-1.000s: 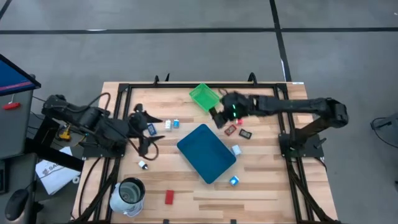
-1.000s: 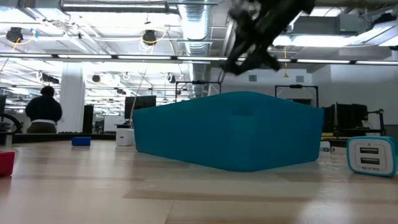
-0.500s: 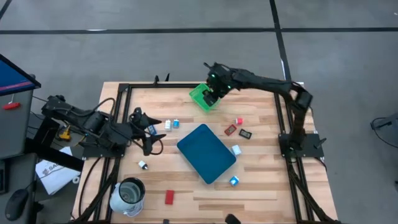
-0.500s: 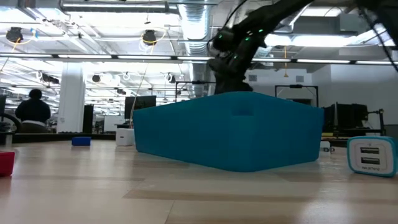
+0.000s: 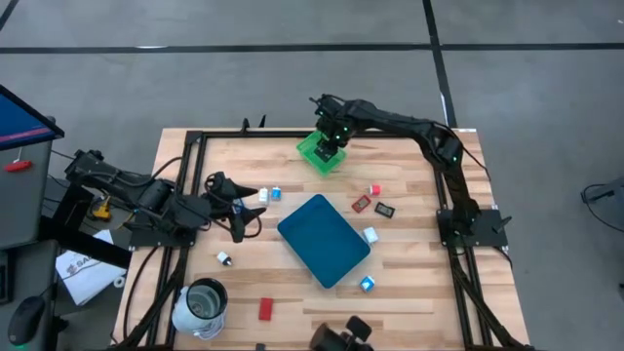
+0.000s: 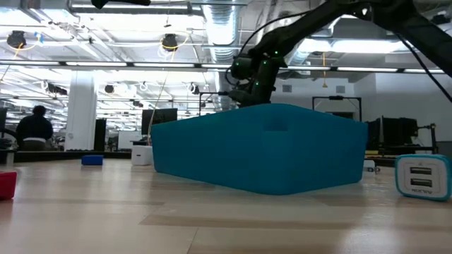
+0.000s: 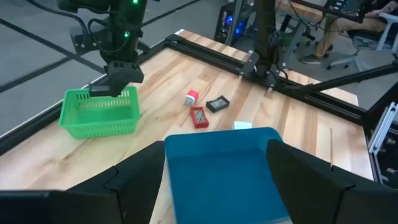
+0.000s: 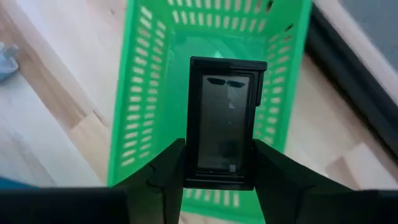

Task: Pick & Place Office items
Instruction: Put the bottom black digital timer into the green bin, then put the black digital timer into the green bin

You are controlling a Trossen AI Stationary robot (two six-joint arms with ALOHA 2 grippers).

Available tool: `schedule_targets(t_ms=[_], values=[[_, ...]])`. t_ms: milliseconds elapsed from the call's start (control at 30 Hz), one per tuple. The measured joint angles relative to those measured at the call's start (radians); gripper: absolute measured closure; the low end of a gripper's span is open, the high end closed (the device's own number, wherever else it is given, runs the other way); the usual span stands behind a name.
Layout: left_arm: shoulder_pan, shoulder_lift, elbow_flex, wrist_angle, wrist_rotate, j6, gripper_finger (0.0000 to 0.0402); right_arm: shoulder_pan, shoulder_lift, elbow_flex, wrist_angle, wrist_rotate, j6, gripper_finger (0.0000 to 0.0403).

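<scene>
My right gripper (image 5: 331, 139) hovers over the small green mesh basket (image 5: 318, 154) near the table's far edge, shut on a flat black rectangle (image 8: 224, 121). My left gripper (image 5: 250, 209) is open and holds nothing, at the table's left, its fingers pointing toward the teal bin (image 5: 324, 239). Loose items lie flat on the wood: white-and-blue blocks (image 5: 263, 196) (image 5: 370, 235) (image 5: 367, 284), a red rectangle (image 5: 361, 204), a black rectangle (image 5: 384, 209), a red piece (image 5: 265, 308). In the left wrist view the right gripper (image 7: 118, 84) stands just above the basket (image 7: 99, 112). My right gripper pinches the flat black rectangle between its two fingers (image 8: 171, 168), one on each long edge toward one end (image 8: 224, 171). The fingers come from above, pointing down. The piece is lifted clear and hangs over the basket's open top (image 8: 155, 74).
A metal cup (image 5: 200, 304) stands at the near left corner. A black frame rail (image 5: 292, 135) runs along the far edge right behind the basket. In the low view the teal bin (image 6: 261, 148) hides most of the table behind it; a person (image 6: 32, 130) sits far off.
My right gripper has swung from beside the red and black pieces right of the bin toward the far edge and left, carrying the black rectangle, and now stands over the green basket. My left gripper has barely moved.
</scene>
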Motion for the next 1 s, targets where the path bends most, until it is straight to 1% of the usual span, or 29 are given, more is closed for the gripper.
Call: schedule_targets(t_ms=[200, 267, 533, 700, 867, 1000], values=[[0.0, 0.0, 0.0, 0.005, 0.0, 0.003, 0.0124, -0.01, -0.002, -0.003, -0.001, -0.002, -0.016, 0.0254], [0.0, 0.0, 0.0, 0.005, 0.0, 0.004, 0.0124, -0.009, -0.002, -0.003, -0.002, -0.021, -0.026, 0.0252], [0.0, 0.0, 0.0, 0.004, -0.01, 0.005, 0.0124, 0.003, -0.002, -0.003, 0.005, -0.028, -0.029, 0.0195], [0.0, 0.0, 0.0, 0.004, -0.013, 0.007, 0.0124, 0.002, -0.002, -0.003, -0.003, -0.027, -0.029, 0.0186], [0.0, 0.0, 0.0, 0.001, -0.014, 0.008, 0.0124, 0.015, -0.038, -0.004, -0.111, -0.028, -0.067, 0.0189], [0.0, 0.0, 0.0, -0.013, -0.017, 0.038, 0.0124, 0.061, -0.101, -0.004, -0.206, -0.028, -0.104, 0.0189]])
